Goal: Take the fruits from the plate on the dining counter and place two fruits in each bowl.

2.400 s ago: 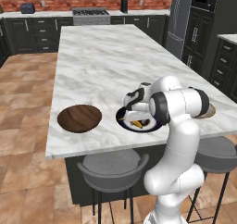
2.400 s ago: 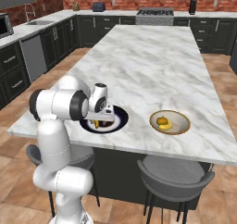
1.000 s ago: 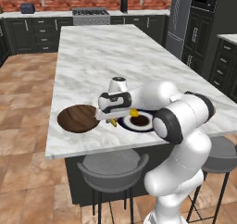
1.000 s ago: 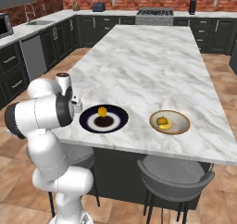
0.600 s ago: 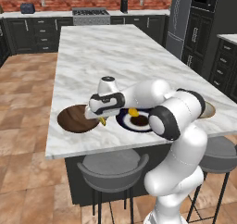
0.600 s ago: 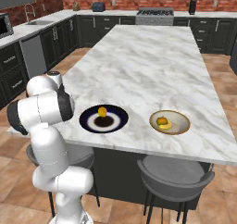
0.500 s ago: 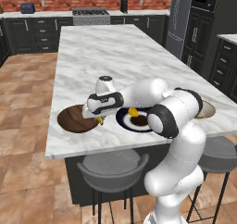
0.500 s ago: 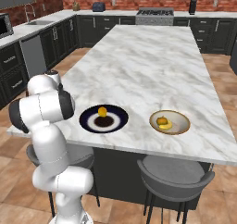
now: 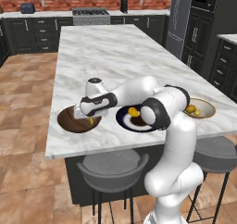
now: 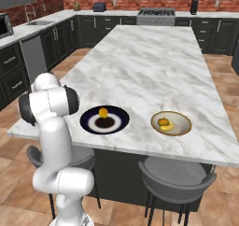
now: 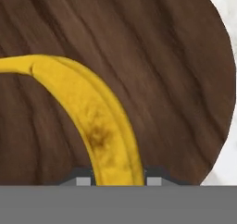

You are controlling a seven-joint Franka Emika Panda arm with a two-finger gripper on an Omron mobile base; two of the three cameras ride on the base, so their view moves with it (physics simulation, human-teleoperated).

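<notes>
My gripper (image 9: 90,121) is shut on a curved yellow banana (image 11: 95,126) and hangs low over the dark brown wood-grained bowl (image 9: 73,122). In the hand view the banana runs up from between my finger tips (image 11: 83,181) across the wood-grained inside of the bowl (image 11: 157,65). The navy plate (image 9: 126,122) lies just right of that bowl on the white marble dining counter (image 9: 115,56), with one yellow-orange fruit (image 9: 133,111) on it. That plate (image 10: 116,123) and fruit (image 10: 102,112) also appear in the right base view. The tan bowl (image 10: 183,123) holds small yellowish fruits (image 10: 163,123).
My own arm arches over the plate from the right in the left base view. Grey stools (image 9: 111,165) stand under the counter's near edge. The marble beyond the bowls stretches bare toward the far stove (image 9: 90,12). A tall dark cabinet (image 9: 194,19) stands at right.
The arm has swung left from the plate to the brown bowl with the banana in its grip, and has come down lower over the bowl. The plate and the tan bowl stayed put.
</notes>
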